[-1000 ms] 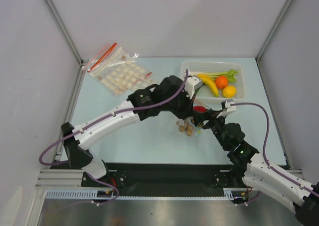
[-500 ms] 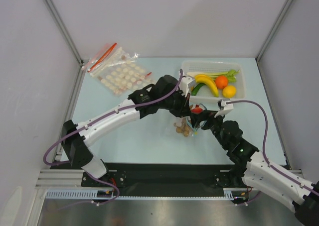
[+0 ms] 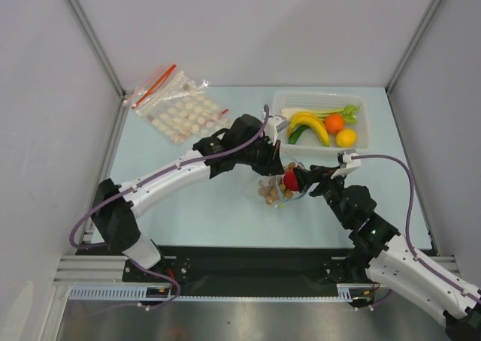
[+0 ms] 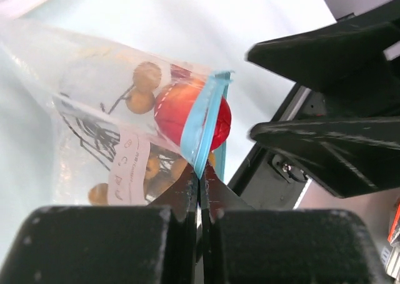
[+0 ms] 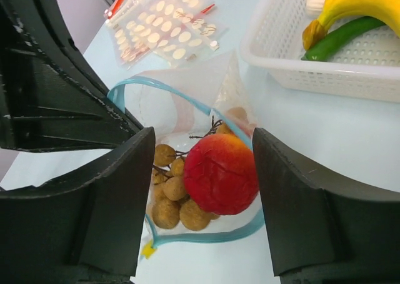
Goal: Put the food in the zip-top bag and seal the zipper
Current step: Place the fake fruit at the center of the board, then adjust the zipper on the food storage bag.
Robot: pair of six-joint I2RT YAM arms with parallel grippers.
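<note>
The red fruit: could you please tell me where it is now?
In the top view, right of centre, the red fruit lies beside the tan fruits in the open zip-top bag, by the open right hand.

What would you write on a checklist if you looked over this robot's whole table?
Surface: pale blue table, no spills seen.
Job's things: zip-top bag holds brown fruits and red fruit; zipper unsealed, mouth open.
Clutter: basket with bananas, orange, lemon; bag of discs far left.
Grippers: left gripper shut on the zipper; right gripper open, fingers just short of the red fruit.
Cables: purple cable on left arm, another on right; no snag seen.
Surroundings: white walls, metal frame.
</note>
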